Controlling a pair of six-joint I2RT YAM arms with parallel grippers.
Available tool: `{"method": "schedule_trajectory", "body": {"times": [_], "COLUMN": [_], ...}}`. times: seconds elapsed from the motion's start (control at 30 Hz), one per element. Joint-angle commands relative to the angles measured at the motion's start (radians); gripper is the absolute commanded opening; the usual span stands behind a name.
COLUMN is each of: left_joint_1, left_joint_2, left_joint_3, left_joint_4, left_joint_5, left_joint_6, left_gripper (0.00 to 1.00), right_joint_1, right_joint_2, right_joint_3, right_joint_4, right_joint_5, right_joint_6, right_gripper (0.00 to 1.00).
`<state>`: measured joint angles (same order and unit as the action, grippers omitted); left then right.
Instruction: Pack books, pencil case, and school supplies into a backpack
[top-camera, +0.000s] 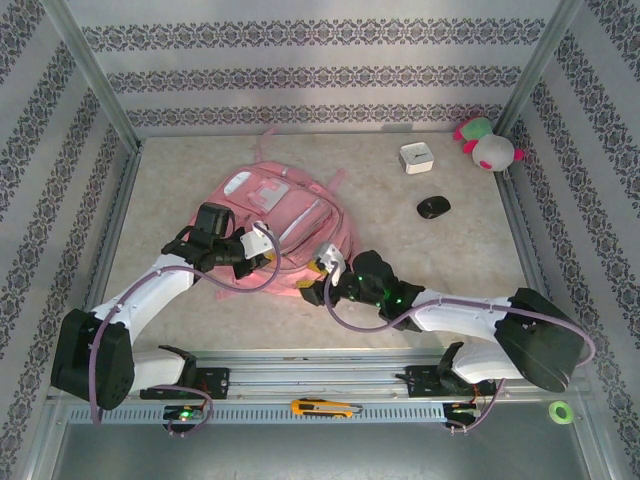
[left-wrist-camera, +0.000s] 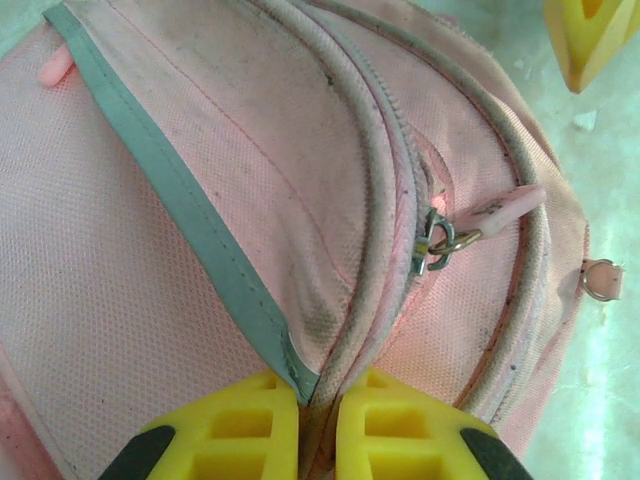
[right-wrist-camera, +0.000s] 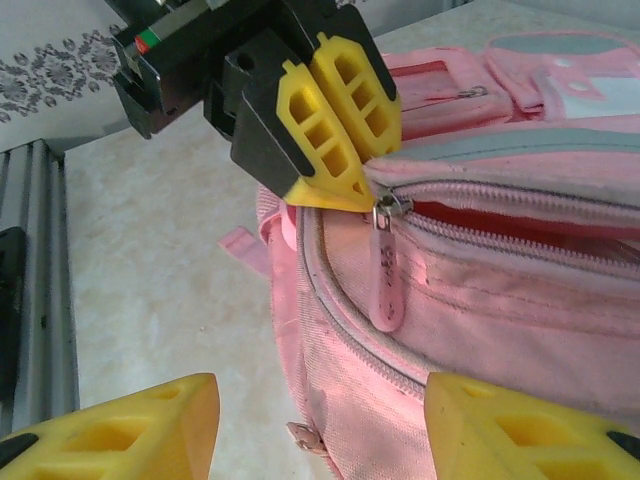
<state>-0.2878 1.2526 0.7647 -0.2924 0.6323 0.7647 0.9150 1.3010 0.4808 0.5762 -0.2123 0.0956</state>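
Observation:
The pink backpack (top-camera: 285, 215) lies flat in the middle of the table, straps towards the far wall. My left gripper (top-camera: 262, 240) is at its near left edge, shut on a fold of fabric and zip piping (left-wrist-camera: 318, 420). In the right wrist view that left gripper (right-wrist-camera: 345, 185) pinches the bag just beside a zip slider with a pink pull (right-wrist-camera: 387, 275). The zip there is partly open and shows a red lining (right-wrist-camera: 500, 215). My right gripper (top-camera: 327, 260) is open at the bag's near right corner, its yellow fingers (right-wrist-camera: 130, 430) spread either side of the bag's edge, low beneath the pull.
A white box (top-camera: 416, 158), a black mouse (top-camera: 433, 207) and a pink-and-green plush toy (top-camera: 487, 145) sit at the back right. A yellow utility knife (top-camera: 325, 407) and a green tape roll (top-camera: 560, 411) lie on the near rail. Patterned walls enclose the table.

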Motion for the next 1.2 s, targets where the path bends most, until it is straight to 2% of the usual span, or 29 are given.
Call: {"method": "schedule_trajectory", "body": {"times": [0.0, 0.17, 0.5, 0.6, 0.67, 0.77, 0.87, 1.0, 1.17], "left_joint_1": [-0.015, -0.015, -0.019, -0.019, -0.018, -0.018, -0.019, -0.02, -0.018], "left_joint_2": [-0.002, 0.002, 0.003, -0.005, -0.01, -0.014, -0.011, 0.005, 0.008], "left_joint_3": [0.014, 0.018, 0.018, 0.018, 0.019, 0.016, 0.015, 0.026, 0.036], "left_joint_4": [-0.04, -0.039, -0.03, -0.027, -0.027, -0.025, -0.035, -0.065, -0.093], "left_joint_5": [0.104, 0.105, 0.124, 0.13, 0.13, 0.12, 0.073, -0.012, -0.077], "left_joint_6": [-0.104, -0.105, -0.111, -0.116, -0.114, -0.116, -0.109, -0.102, -0.072], "left_gripper": [0.09, 0.09, 0.09, 0.09, 0.1, 0.09, 0.09, 0.07, 0.06], "right_joint_1": [0.028, 0.06, 0.061, 0.061, 0.059, 0.052, 0.03, -0.012, -0.12], "right_joint_2": [-0.029, 0.007, 0.173, 0.216, 0.233, 0.231, 0.187, 0.103, 0.036], "right_joint_3": [0.003, 0.066, 0.176, 0.194, 0.197, 0.195, 0.17, 0.127, 0.129], "right_joint_4": [0.018, 0.015, 0.069, 0.068, 0.068, 0.049, 0.021, -0.055, -0.256], "right_joint_5": [0.088, 0.152, 0.18, 0.219, 0.272, 0.337, 0.327, 0.275, 0.143], "right_joint_6": [-0.051, -0.093, -0.111, -0.114, -0.112, -0.108, -0.083, -0.061, -0.039], "right_gripper": [0.56, 0.55, 0.49, 0.44, 0.36, 0.18, 0.02, 0.0, 0.0]}}
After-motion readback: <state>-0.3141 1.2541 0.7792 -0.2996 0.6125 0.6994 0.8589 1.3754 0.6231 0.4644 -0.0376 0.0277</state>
